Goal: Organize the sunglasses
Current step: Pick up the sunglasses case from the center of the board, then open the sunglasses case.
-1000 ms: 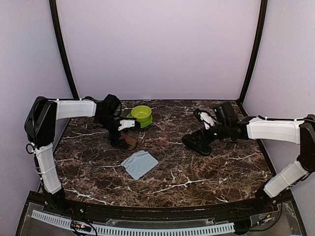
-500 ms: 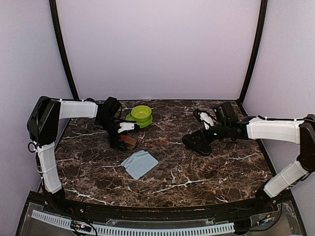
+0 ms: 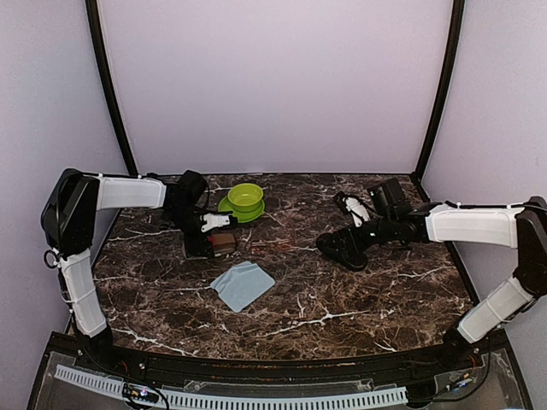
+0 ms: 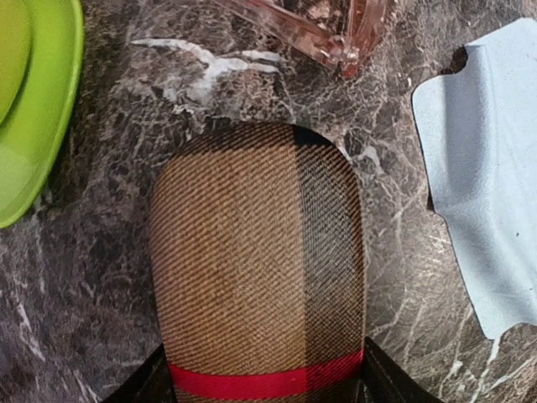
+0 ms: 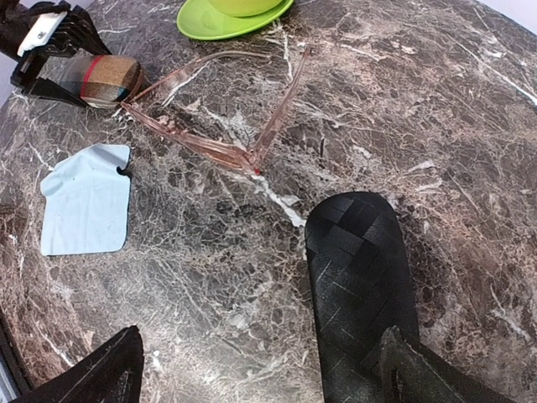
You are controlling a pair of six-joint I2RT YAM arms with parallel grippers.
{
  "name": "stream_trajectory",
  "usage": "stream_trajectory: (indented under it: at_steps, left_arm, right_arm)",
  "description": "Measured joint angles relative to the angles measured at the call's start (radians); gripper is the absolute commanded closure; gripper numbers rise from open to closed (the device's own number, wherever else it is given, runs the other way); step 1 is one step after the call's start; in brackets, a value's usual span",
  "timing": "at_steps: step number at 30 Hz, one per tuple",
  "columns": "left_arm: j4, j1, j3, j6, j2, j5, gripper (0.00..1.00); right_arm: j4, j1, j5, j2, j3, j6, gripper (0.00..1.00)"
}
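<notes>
The sunglasses (image 5: 210, 138), a pale reddish translucent pair with arms unfolded, lie on the marble between the arms, also visible at the top of the left wrist view (image 4: 310, 34) and faintly from above (image 3: 265, 245). My left gripper (image 3: 209, 235) is low at the brown-and-beige striped case (image 4: 256, 252), its two black fingers pressed against the case's sides near the red stripe. My right gripper (image 5: 264, 378) stands open. One finger hangs over the end of the black bumpy case (image 5: 361, 285), the other is far to its left above bare marble.
A green bowl on a green plate (image 3: 245, 199) sits at the back, just behind the left gripper. A light blue cloth (image 3: 242, 284) lies flat in front of the striped case. Black frame posts rise at the back corners of the table.
My left gripper has come down around the striped case and its jaws have narrowed onto it. The right arm has barely moved.
</notes>
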Motion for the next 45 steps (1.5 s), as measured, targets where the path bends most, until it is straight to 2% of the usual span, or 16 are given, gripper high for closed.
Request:
stream_trajectory:
  at_steps: [8,14,20,27,32,43,45]
  left_arm:
    - [0.026,-0.023,-0.033,-0.231,-0.204,0.005,0.71]
    - [0.090,-0.103,-0.039,-0.550,-0.308,0.101,0.86]
    - [0.298,-0.241,-0.176,-0.907,-0.317,0.240,1.00]
    - [0.543,-0.351,-0.320,-1.193,-0.319,0.304,1.00]
    - [0.714,-0.386,-0.393,-1.325,-0.328,0.321,1.00]
    - [0.975,-0.443,-0.435,-1.484,-0.330,0.390,1.00]
    - [1.004,-0.451,-0.444,-1.500,-0.330,0.403,1.00]
  right_arm:
    - [0.035,0.024,-0.003,-0.017,0.000,0.063,0.04]
    - [0.127,0.105,-0.054,-0.040,-0.003,0.104,0.00]
    - [0.224,0.159,-0.153,-0.043,-0.015,0.133,0.00]
    - [0.379,0.162,-0.219,-0.067,-0.090,0.176,0.00]
    - [0.506,0.169,-0.290,-0.068,-0.160,0.312,0.00]
    - [0.777,0.195,-0.385,-0.022,-0.233,0.495,0.00]
    - [0.812,0.195,-0.402,-0.016,-0.247,0.524,0.03]
